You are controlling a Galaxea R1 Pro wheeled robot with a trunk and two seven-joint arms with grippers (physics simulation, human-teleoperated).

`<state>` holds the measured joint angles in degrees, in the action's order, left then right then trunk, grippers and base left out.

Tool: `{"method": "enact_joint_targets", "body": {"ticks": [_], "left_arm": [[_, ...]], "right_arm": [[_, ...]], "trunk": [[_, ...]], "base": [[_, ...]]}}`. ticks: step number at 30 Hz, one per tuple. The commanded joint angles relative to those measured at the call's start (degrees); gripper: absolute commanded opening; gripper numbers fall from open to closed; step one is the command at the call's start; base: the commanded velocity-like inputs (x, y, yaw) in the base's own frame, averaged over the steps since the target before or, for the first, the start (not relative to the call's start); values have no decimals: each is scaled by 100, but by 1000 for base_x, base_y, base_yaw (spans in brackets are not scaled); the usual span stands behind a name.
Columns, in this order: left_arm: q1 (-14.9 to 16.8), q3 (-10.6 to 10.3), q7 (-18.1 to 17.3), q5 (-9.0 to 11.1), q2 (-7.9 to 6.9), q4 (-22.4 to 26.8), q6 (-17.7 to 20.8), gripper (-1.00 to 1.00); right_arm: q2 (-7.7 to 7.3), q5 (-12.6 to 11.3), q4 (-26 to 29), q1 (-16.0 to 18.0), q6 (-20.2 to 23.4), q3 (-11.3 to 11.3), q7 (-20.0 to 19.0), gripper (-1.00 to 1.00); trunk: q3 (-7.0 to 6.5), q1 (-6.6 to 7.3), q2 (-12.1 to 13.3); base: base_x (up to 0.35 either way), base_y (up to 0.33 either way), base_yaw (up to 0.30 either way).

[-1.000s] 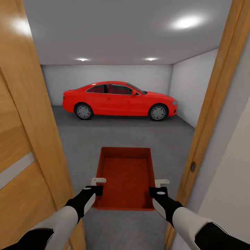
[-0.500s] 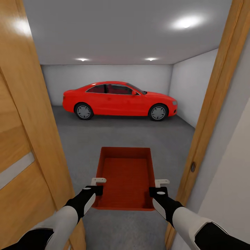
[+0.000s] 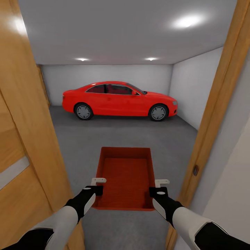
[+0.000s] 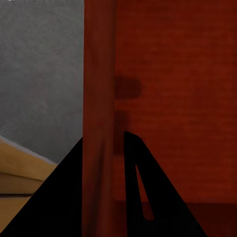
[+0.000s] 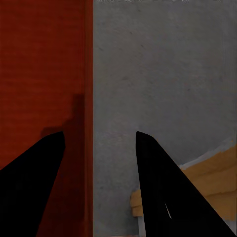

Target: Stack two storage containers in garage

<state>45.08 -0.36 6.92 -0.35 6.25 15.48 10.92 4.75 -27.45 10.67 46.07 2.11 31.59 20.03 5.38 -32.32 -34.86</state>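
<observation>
Head view shows the robot in a doorway, looking into the garage with its grey-white walls [image 3: 104,78]. Both arms hold one orange-red open-top storage container [image 3: 125,177] out in front, above the dark grey concrete floor [image 3: 104,139]. The left gripper [image 3: 98,185] pinches the left wall of the box near the close end. In the left wrist view its two dark fingers [image 4: 140,197] sit tight on both sides of that thin wall. The right gripper [image 3: 159,186] straddles the right wall. In the right wrist view its fingers [image 5: 163,192] look wider apart, so I cannot tell if it really squeezes.

I think the step now is carrying this box into the garage. Next the robot should roll on between the wooden door [image 3: 21,146] and the wooden door frame [image 3: 215,114], then lower the box flat onto the floor, well before the shiny red car [image 3: 119,100].

Compared with a second ago, the door and frame sit further out to the sides. The camera is moving forward. The box looks the same in the grippers.
</observation>
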Motion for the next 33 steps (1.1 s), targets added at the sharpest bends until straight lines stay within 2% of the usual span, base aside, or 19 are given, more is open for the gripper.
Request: {"method": "enact_joint_targets", "body": {"ticks": [1,33], "left_arm": [[0,88,55,-70,-1,9,42,-100],[0,89,64,-70,-1,-2,45,-100]], "right_arm": [[-1,3,60,7,27,-161,-220,-100],[-1,8,60,7,27,-161,-219,-100]], "trunk": [[10,-5,-9],[10,-5,-9]], "base": [[313,0,0],[321,0,0]]}}
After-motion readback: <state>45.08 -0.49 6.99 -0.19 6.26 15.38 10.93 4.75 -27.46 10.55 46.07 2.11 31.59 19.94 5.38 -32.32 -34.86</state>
